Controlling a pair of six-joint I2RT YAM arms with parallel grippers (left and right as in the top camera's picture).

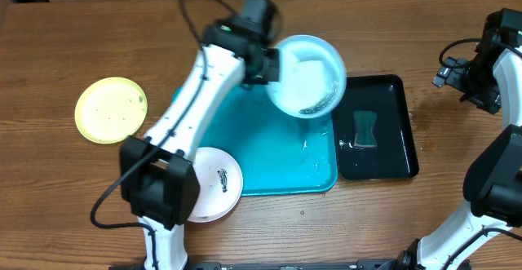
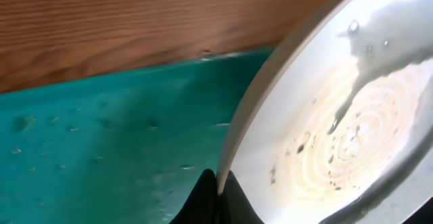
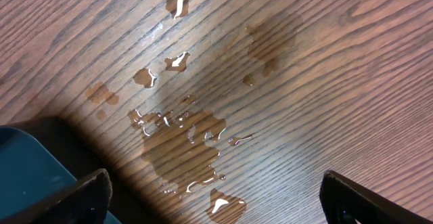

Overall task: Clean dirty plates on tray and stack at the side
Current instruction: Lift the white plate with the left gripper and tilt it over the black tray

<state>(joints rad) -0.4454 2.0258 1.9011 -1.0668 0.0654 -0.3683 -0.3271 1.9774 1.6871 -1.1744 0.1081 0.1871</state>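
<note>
My left end effector (image 1: 272,64) is clamped on the rim of the light blue plate (image 1: 308,76), tilting it over the tray (image 1: 269,160) beneath, likely so water drains there. My right end effector (image 3: 216,200) gapes empty above the wet bench (image 3: 304,82).

Reaches forward with the left arm (image 1: 192,90), left gripper (image 1: 269,62) pinched on the blue plate (image 1: 306,74) rim. Holds the right gripper (image 3: 215,198) wide open, pointing down.

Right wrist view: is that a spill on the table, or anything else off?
Yes. Water puddles lie on the bare wooden table just beside the black tray's corner, off any tray. Droplets also dot the turquoise tray, near the tilted wet light blue plate the left fingers hold.
</note>
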